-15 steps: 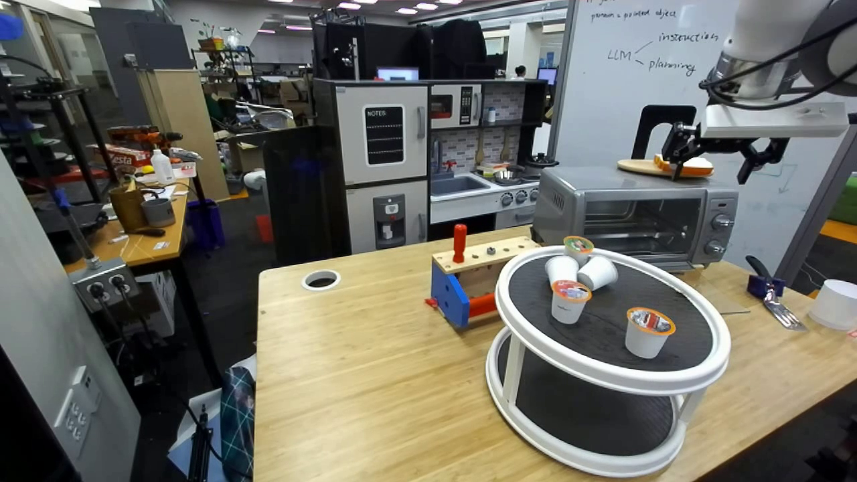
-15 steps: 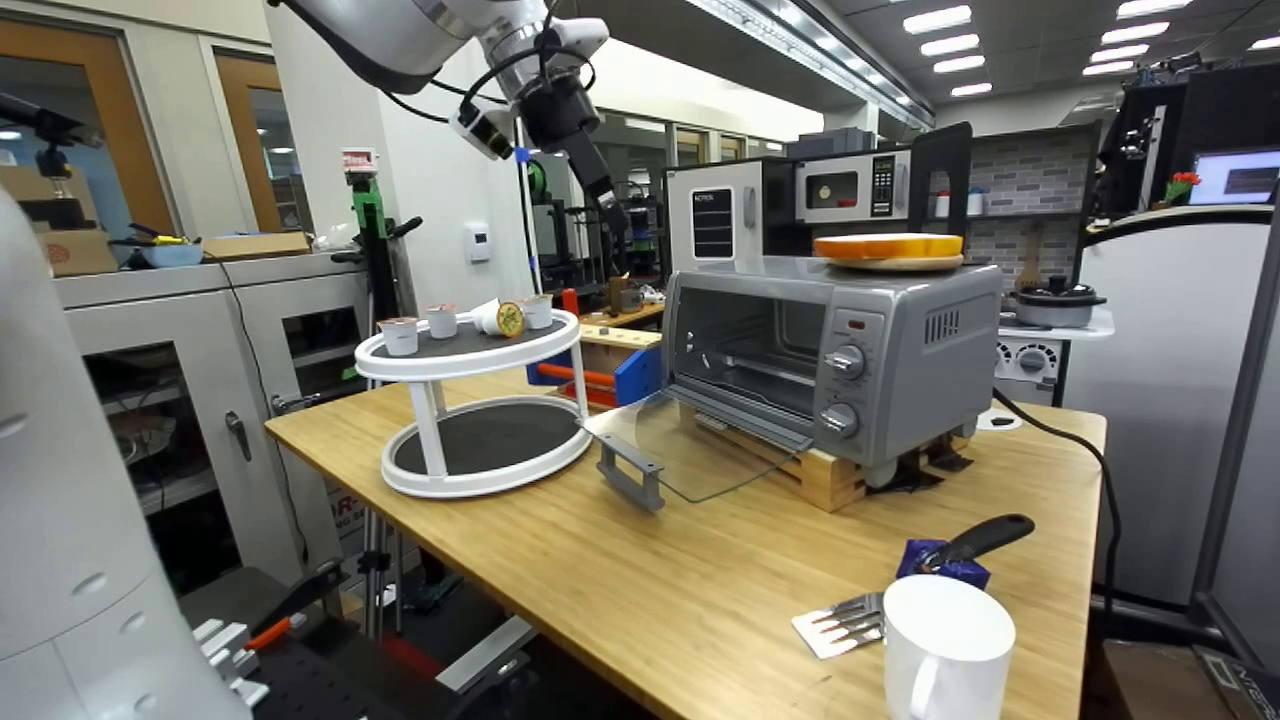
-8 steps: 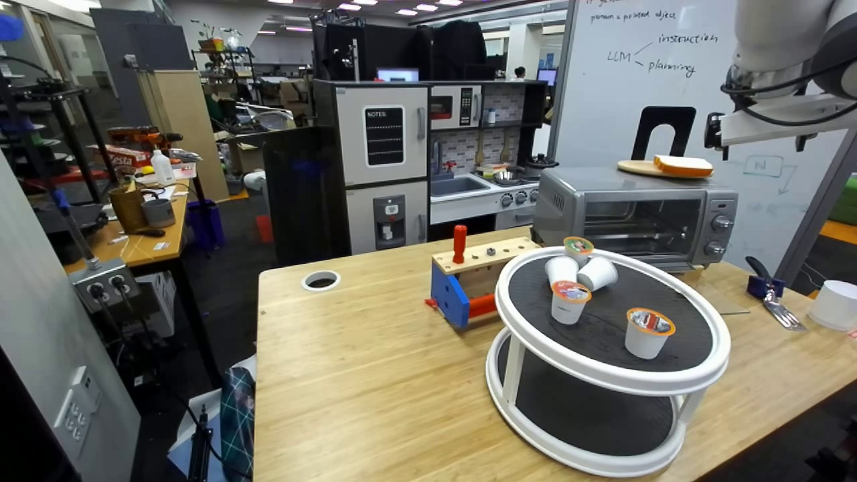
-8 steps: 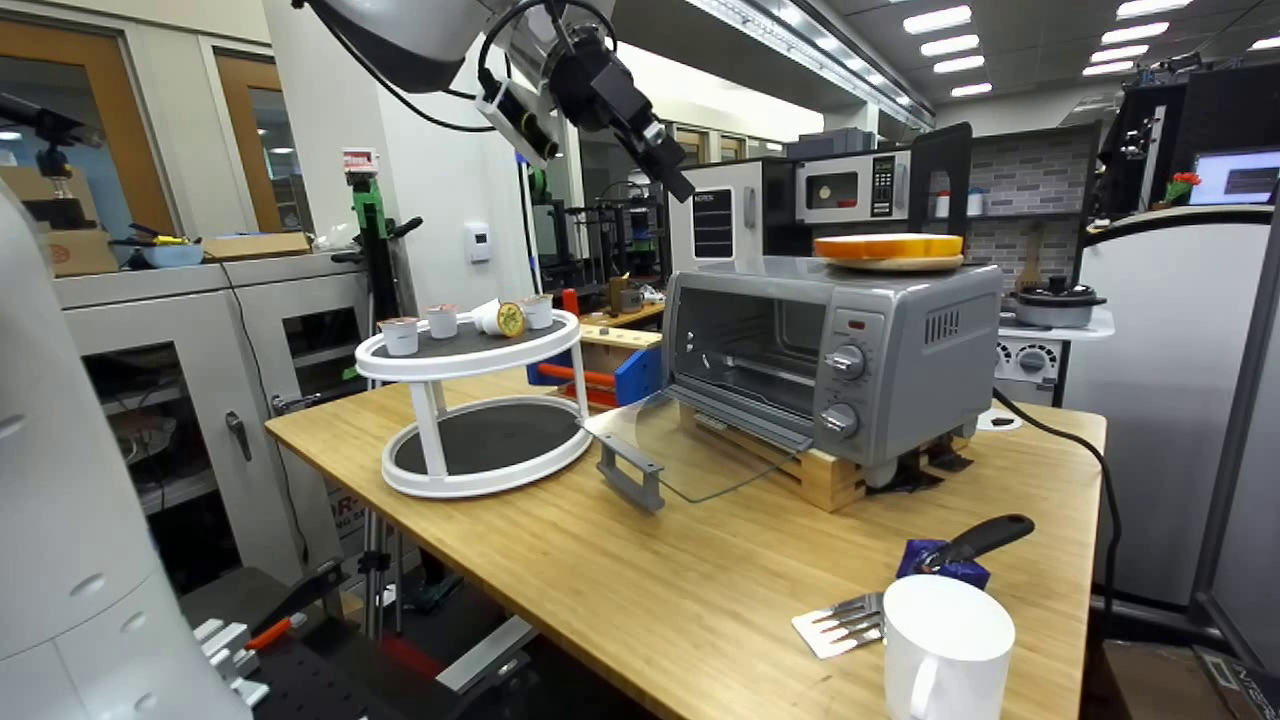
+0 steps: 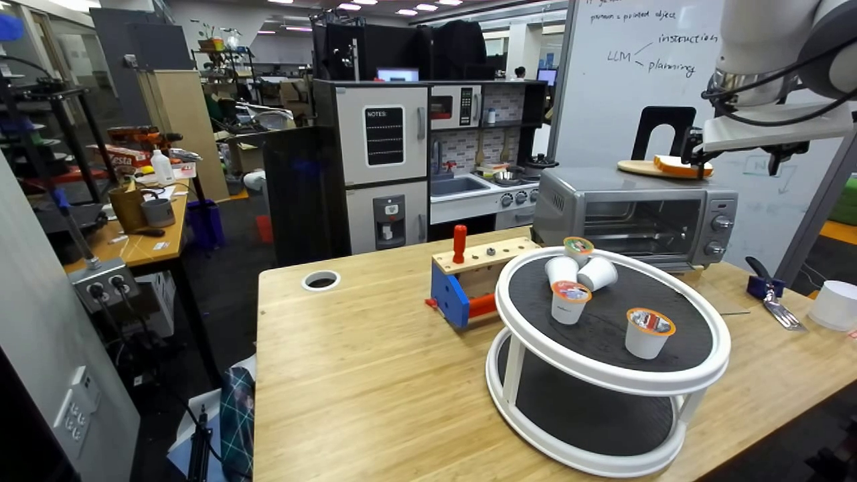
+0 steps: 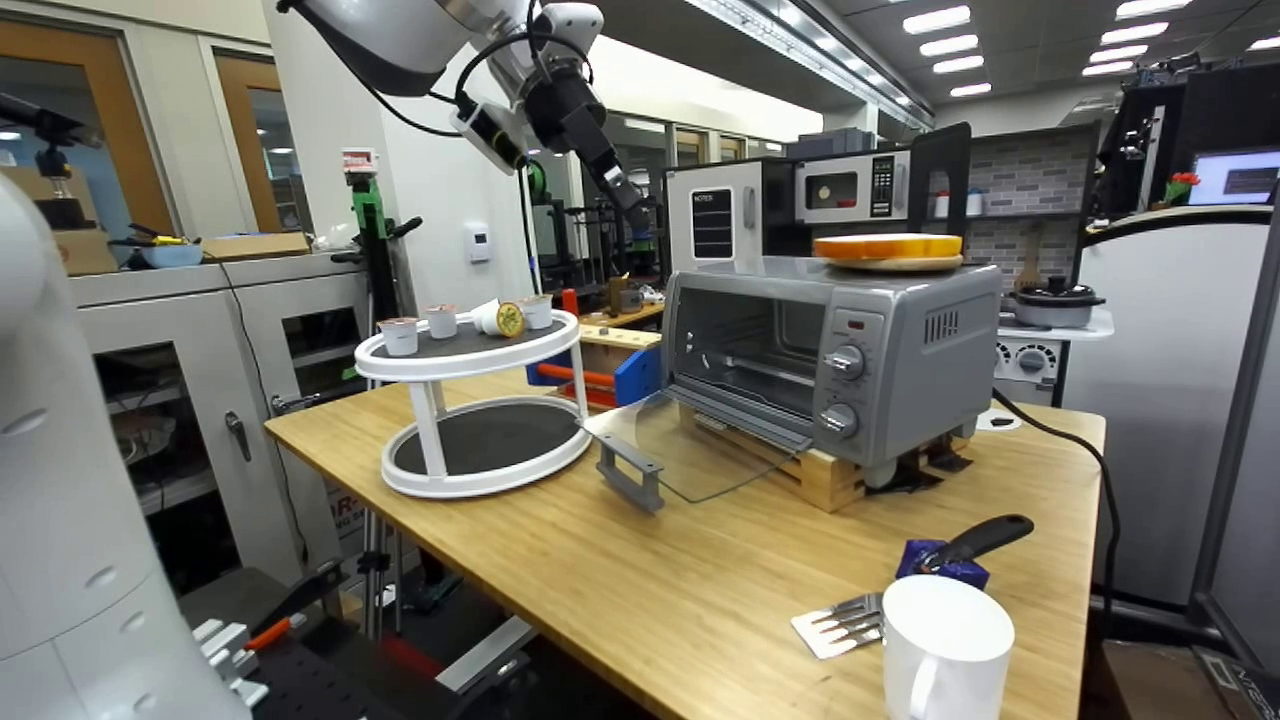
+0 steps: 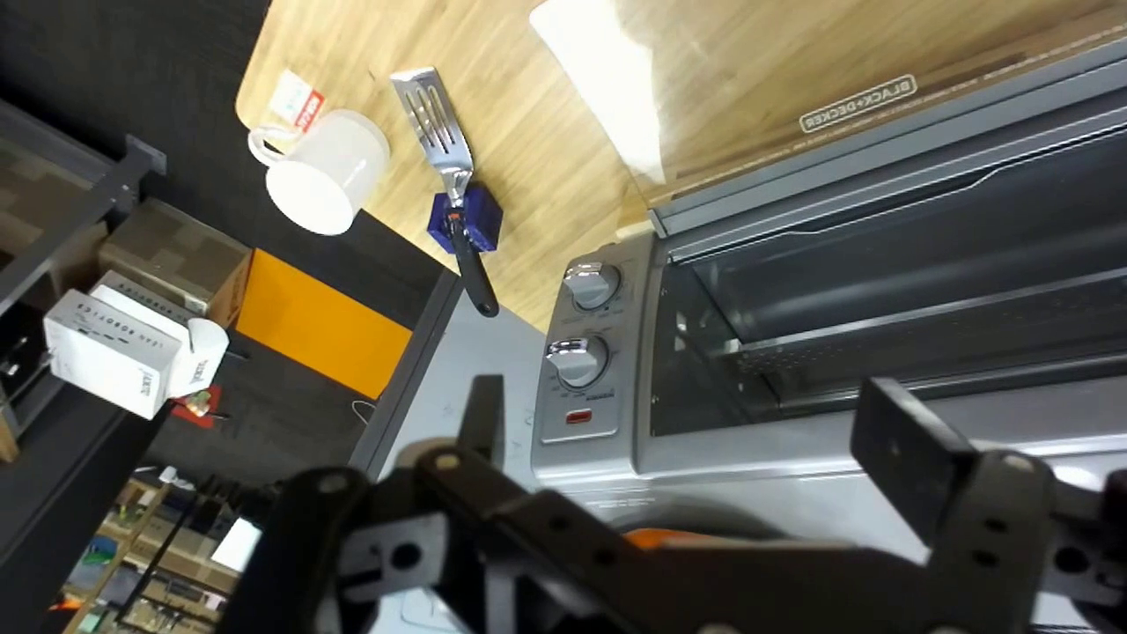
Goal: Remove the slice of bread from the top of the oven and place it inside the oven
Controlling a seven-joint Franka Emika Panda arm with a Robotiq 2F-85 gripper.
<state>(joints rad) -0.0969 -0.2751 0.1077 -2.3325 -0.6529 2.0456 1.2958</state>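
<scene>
- slice of bread [image 6: 888,246], white on top with an orange-brown edge, lying flat on a round wooden board [image 5: 631,166] on top of the oven [image 6: 915,370].
- the oven, silver-grey, has its glass door [image 6: 690,465] lowered and stands on a wooden base [image 6: 835,484] on the bench [image 5: 375,375].
- the black fingers [image 7: 907,458] are spread wide, raised in front of the oven and well apart from the bread.
- near the oven, a white two-tier stand [image 5: 722,348] carries small white cups [image 5: 644,343].
- elsewhere on the bench, a slotted, black-handled metal utensil [image 7: 440,132] rests across a small purple block [image 7: 482,216], near a white mug [image 7: 330,172].
</scene>
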